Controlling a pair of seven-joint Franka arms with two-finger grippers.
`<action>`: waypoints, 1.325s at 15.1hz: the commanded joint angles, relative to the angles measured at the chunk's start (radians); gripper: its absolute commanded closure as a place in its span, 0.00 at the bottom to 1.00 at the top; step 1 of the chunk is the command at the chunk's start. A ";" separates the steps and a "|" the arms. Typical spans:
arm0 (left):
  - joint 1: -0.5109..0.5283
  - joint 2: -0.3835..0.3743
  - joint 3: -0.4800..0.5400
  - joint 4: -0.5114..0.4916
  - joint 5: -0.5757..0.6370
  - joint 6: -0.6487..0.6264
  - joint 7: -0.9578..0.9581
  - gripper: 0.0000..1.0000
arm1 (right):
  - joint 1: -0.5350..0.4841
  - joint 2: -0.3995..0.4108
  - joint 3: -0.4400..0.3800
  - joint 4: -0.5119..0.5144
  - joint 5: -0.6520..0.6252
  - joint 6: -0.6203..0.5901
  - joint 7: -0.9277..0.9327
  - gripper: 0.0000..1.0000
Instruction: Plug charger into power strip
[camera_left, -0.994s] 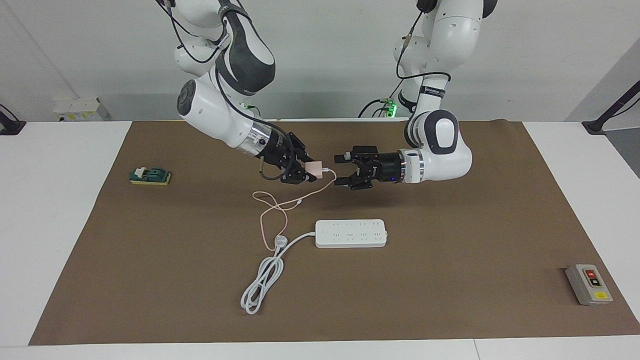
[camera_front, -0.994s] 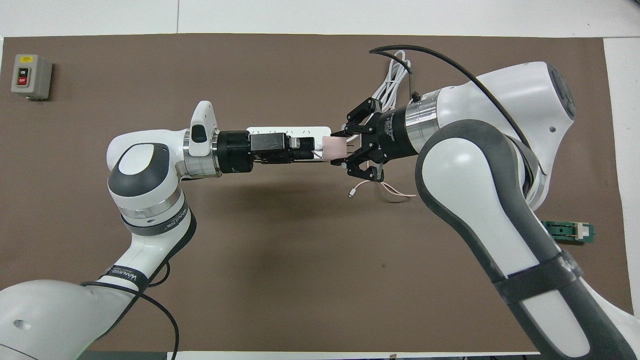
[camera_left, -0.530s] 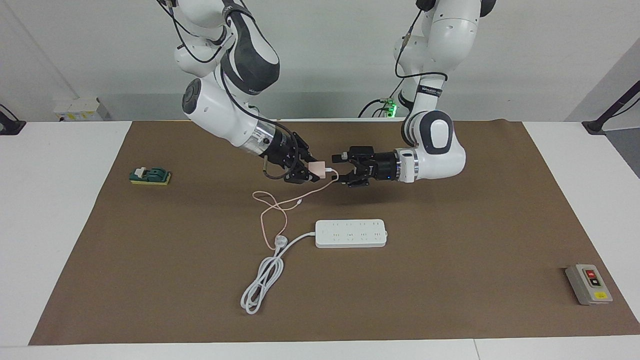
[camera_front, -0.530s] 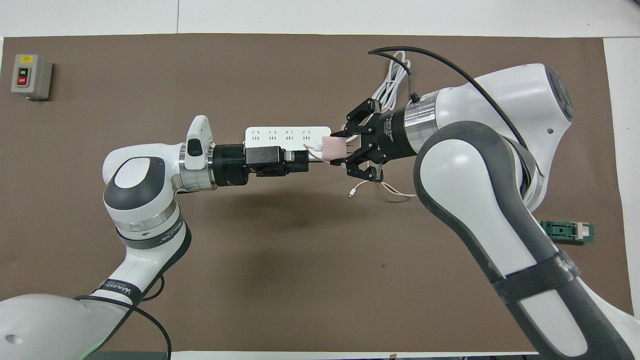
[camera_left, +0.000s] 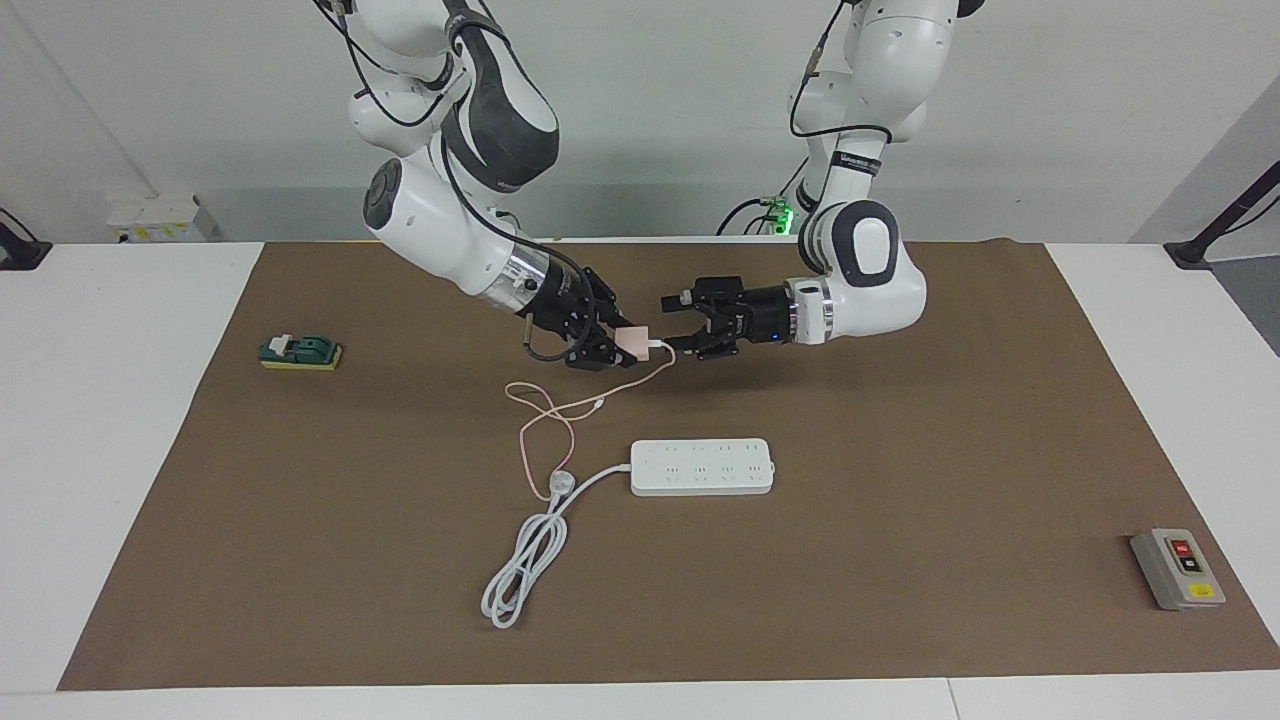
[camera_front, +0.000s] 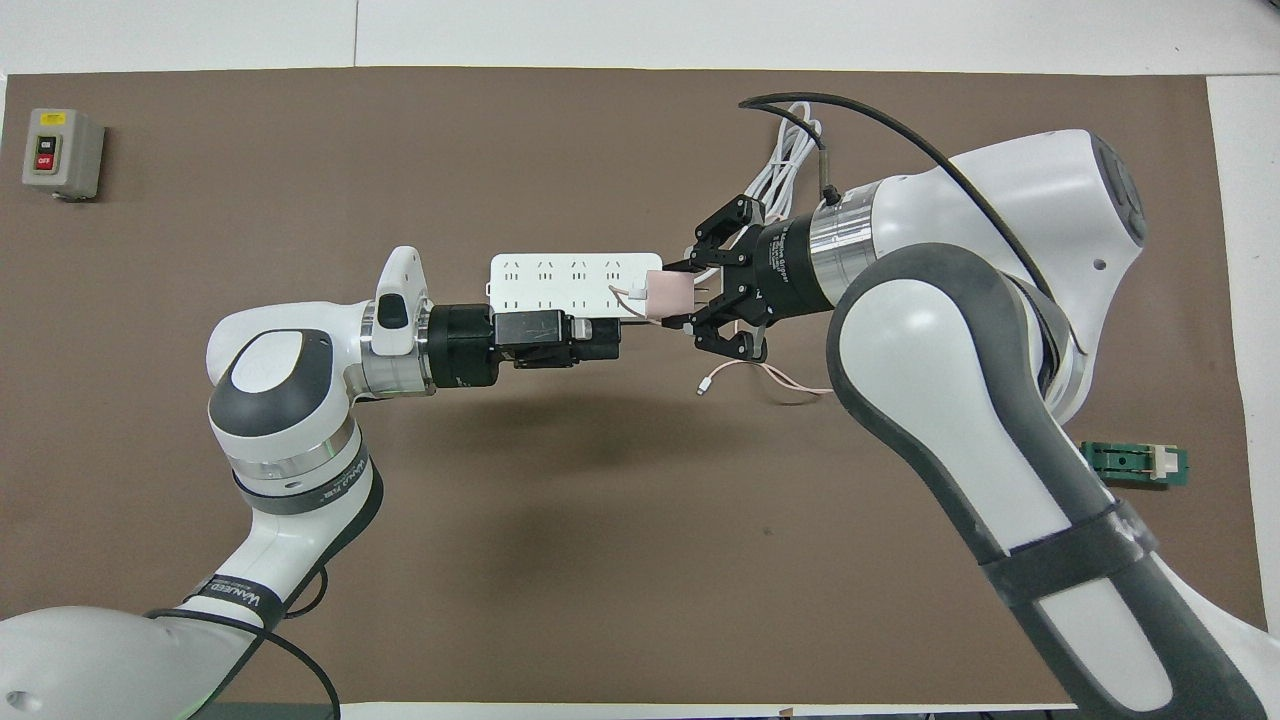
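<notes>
My right gripper (camera_left: 620, 346) (camera_front: 678, 295) is shut on the charger (camera_left: 633, 342) (camera_front: 668, 293), a pale pink cube held in the air over the brown mat. Its thin pink cable (camera_left: 545, 415) (camera_front: 772, 376) hangs from it and loops on the mat. My left gripper (camera_left: 672, 323) (camera_front: 612, 336) stands open, level with the charger. Its fingertips are just short of the cube's cable end and do not touch it. The power strip (camera_left: 702, 466) (camera_front: 560, 283) lies flat on the mat, with its white cord (camera_left: 525, 560) (camera_front: 785, 160) coiled off one end.
A grey switch box (camera_left: 1178, 568) (camera_front: 62, 152) sits by the mat's corner at the left arm's end. A green and yellow block (camera_left: 300, 351) (camera_front: 1135, 465) lies at the right arm's end. The brown mat (camera_left: 900, 560) covers most of the white table.
My left gripper has moved a little sideways, away from the charger, uncovering the power strip in the overhead view. The right gripper and charger have barely moved.
</notes>
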 joint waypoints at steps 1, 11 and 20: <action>-0.062 -0.020 0.010 0.000 -0.051 0.082 -0.007 0.00 | 0.000 -0.025 0.002 -0.031 0.005 0.030 0.011 1.00; -0.047 0.049 0.013 0.177 -0.053 0.121 -0.105 0.00 | 0.014 -0.025 0.002 -0.038 0.005 0.055 0.013 1.00; -0.042 0.099 0.014 0.233 -0.035 0.128 -0.128 0.00 | 0.017 -0.025 0.002 -0.038 0.005 0.055 0.013 1.00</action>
